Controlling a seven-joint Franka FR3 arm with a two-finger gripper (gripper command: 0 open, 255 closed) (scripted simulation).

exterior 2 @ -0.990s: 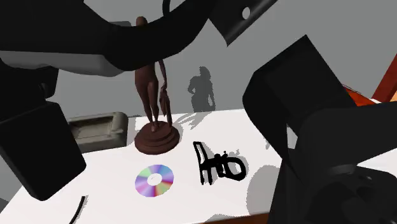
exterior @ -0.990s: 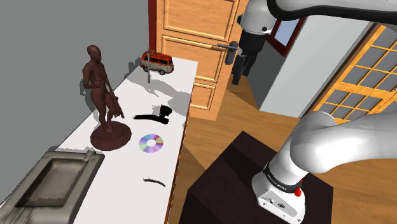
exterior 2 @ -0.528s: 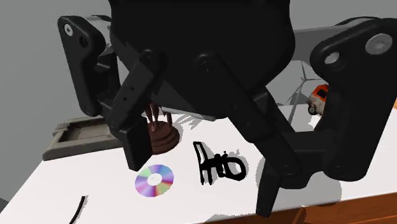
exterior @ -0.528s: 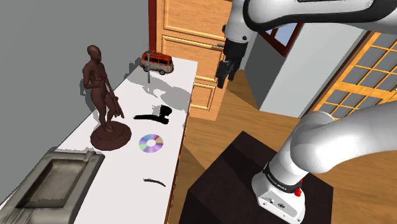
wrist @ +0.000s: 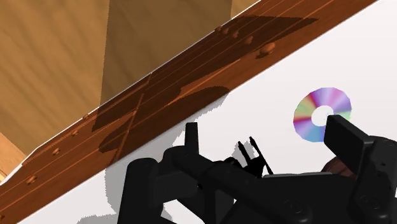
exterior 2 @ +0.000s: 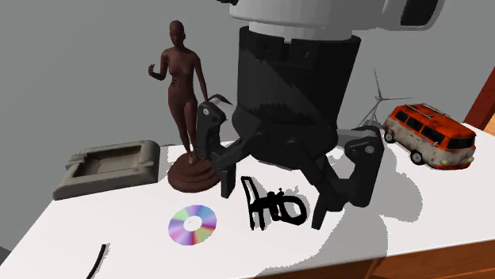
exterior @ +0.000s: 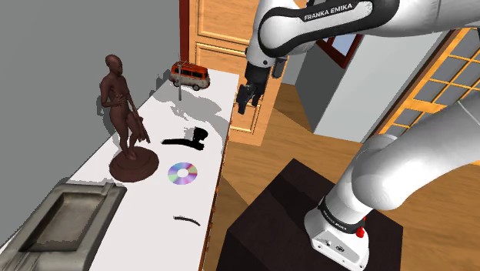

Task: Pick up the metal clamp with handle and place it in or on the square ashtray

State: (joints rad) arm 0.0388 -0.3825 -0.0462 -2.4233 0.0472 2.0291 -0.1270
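Well, the gripper (exterior: pixel 244 103) hung in the air just off the long edge of the white table (exterior: pixel 158 204). Its two black fingers (exterior 2: pixel 354 170) were spread wide apart with nothing between them. I took that for an approach: opened in readiness, and not yet down at anything.

The clamp (exterior: pixel 187 141), a small black thing, lay flat on the tabletop close to that same edge, between the toy van (exterior: pixel 190 75) and the rainbow disc (exterior: pixel 183 174). The hand was high above it and seemed aimed roughly its way.

The square ashtray (exterior: pixel 89 189), grey with a raised rim, sat at the table's other end, at the shoulder view's lower left, and nothing lay in it. The brown figurine (exterior: pixel 123 115) and the disc stood between it and the clamp.

Nothing stood over the clamp, so a straight descent looked open. The nearby edge worried me, though. A clumsy nudge could send the clamp onto the wooden floor (exterior: pixel 254 165). For the carry, I judged the strip along the table's open edge the safer lane, since the tall figurine crowded the wall side.
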